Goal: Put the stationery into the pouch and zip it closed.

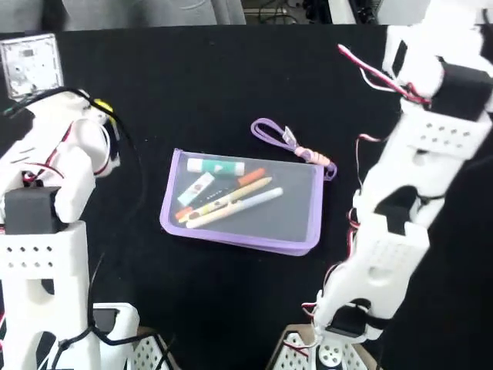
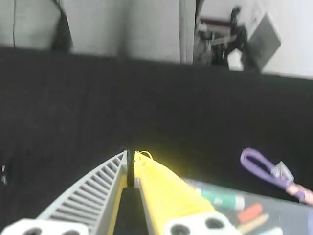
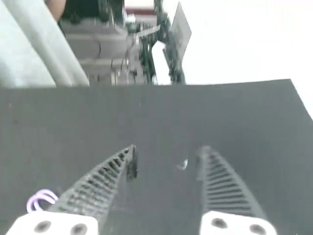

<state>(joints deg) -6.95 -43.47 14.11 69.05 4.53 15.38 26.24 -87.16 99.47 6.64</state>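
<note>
A purple-edged clear pouch (image 1: 304, 231) lies flat in the middle of the black table. Pens (image 1: 231, 202), a glue stick (image 1: 216, 166) and a small eraser (image 1: 198, 187) lie within its outline. Whether its zipper is shut I cannot tell. A purple strap (image 1: 269, 132) with a pink charm (image 1: 314, 156) trails from its far right corner. My left gripper (image 2: 130, 157) is shut and empty, held above the table left of the pouch, whose corner (image 2: 288, 215) and strap (image 2: 258, 164) show beyond it. My right gripper (image 3: 167, 159) is open and empty over bare cloth, with the strap loop (image 3: 41, 199) off to one side.
The left arm's small clear square camera housing is at the far left corner. Both arm bases (image 1: 115, 339) stand at the front edge. The right arm (image 1: 400, 193) rises along the right side. Room clutter lies beyond the table's back edge.
</note>
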